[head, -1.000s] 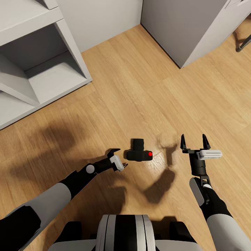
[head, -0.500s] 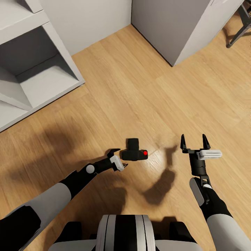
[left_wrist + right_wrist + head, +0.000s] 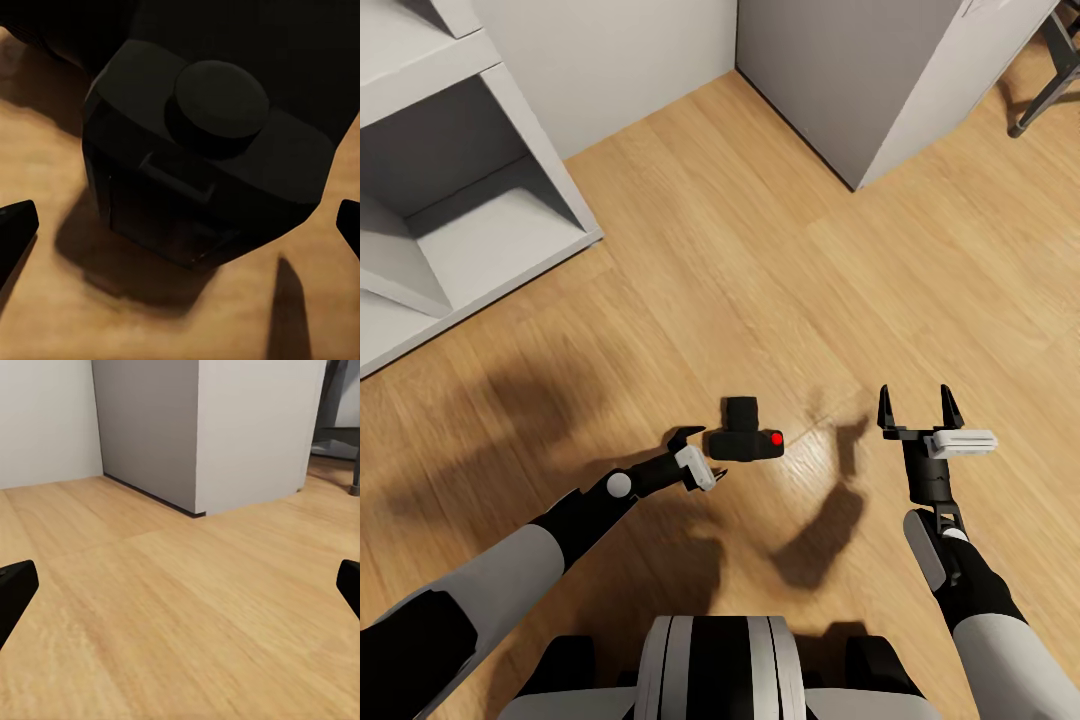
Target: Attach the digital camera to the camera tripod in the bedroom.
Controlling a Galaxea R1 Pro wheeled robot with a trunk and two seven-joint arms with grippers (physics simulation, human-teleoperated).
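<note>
Camera (image 3: 745,438) is sat on the floor (image 3: 760,260), left tool (image 3: 700,457) spread open just beside it; right tool (image 3: 919,408) held open too, well apart.

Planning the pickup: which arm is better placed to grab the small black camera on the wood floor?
Left. Its open end effector sits right beside the small black boxy camera, facing it; the right end effector stands farther off, aimed elsewhere.

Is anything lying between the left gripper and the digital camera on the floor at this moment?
Nothing visible. The left gripper sits open just beside the digital camera on the wood floor, with bare floor between them. In the left wrist view the camera sits between the open fingertips, unobstructed.
</note>
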